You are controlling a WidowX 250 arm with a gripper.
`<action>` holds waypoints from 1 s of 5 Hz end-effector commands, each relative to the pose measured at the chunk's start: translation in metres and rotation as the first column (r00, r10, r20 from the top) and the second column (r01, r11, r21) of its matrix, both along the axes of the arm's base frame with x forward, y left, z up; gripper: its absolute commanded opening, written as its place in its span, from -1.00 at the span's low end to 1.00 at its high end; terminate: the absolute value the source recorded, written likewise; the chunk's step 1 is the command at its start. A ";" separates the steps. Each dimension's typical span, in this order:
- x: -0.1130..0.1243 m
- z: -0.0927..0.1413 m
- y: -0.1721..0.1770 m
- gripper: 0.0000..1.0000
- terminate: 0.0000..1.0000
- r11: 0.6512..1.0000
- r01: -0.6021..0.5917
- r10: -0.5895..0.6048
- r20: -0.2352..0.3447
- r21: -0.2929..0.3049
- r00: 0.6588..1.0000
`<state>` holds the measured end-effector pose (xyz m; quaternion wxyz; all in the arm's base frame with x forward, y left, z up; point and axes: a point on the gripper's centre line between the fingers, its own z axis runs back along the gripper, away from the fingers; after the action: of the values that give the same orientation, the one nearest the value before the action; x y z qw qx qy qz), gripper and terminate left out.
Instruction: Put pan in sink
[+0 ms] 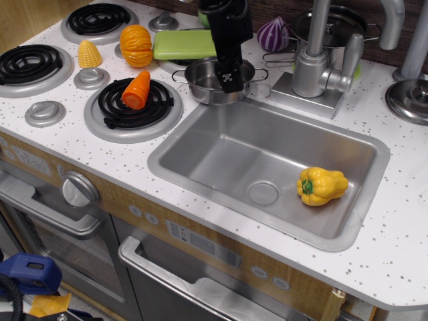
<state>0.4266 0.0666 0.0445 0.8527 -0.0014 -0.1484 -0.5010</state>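
1. Under me is a white speckled countertop point(401, 221) with a wood-fronted cabinet below it and a dark wood wall behind me.
2. Off to one side of my gripper point(229, 79), toward the frame's left, are black coil burners point(130, 103); the nearest one carries an orange carrot point(137, 89).
3. Beyond that burner lie a yellow corn piece point(89, 53) and an orange pumpkin point(136, 45). A green lid point(184, 44) lies just behind the pan.
4. On my other side stands the steel faucet point(314, 60), with a purple onion point(273, 34) near it.
5. The sink point(221, 150) opens just in front of me and lower, a brushed-steel basin; a yellow pepper point(321, 185) lies by its drain.
6. The pan point(212, 83) sits on the counter at the sink's back edge, directly under me: small, shiny, round, with thin wire loop handles on both sides.
7. My gripper's tip dips at the pan's rim. I cannot tell whether my fingers have closed on it.
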 end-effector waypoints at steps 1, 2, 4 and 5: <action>-0.001 0.003 0.015 1.00 -1.00 0.999 -0.015 0.016 0.054 -0.029 0.998; -0.005 -0.006 0.018 1.00 -1.00 0.999 -0.012 0.014 0.052 -0.038 0.999; -0.017 -0.015 0.016 -1.00 -1.00 0.999 -0.027 0.029 0.043 -0.047 0.999; -0.021 -0.015 0.013 -1.00 -1.00 0.998 -0.039 0.041 0.044 -0.044 0.998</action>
<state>0.3936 0.0767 0.0036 0.8687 -0.0273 -0.1487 -0.4716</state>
